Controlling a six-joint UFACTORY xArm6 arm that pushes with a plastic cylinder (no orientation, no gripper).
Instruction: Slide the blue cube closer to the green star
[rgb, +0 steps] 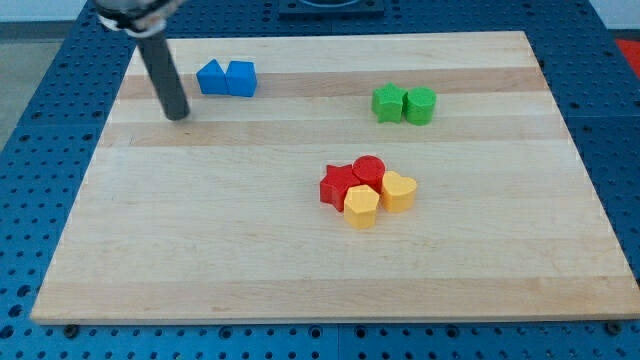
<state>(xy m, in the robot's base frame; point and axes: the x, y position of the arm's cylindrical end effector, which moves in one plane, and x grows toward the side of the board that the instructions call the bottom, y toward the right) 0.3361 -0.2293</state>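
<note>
Here, my tip (178, 115) left of blue cube (241, 78), not touching; green star (388, 103) far right; no claw visible

You get bright, even overhead light; soft short shadows under blocks; the rod (177, 113) looks perhaps slightly blurred.

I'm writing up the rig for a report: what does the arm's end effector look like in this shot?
Only the lowest part of the arm shows, at the view's top left. It is a straight, round rod, dark grey to black with a slight sheen, hanging from a wider dark mount cut off by the frame edge. It narrows to nothing special: my tip is a plain blunt end. No cables, markings or labels are visible.
</note>
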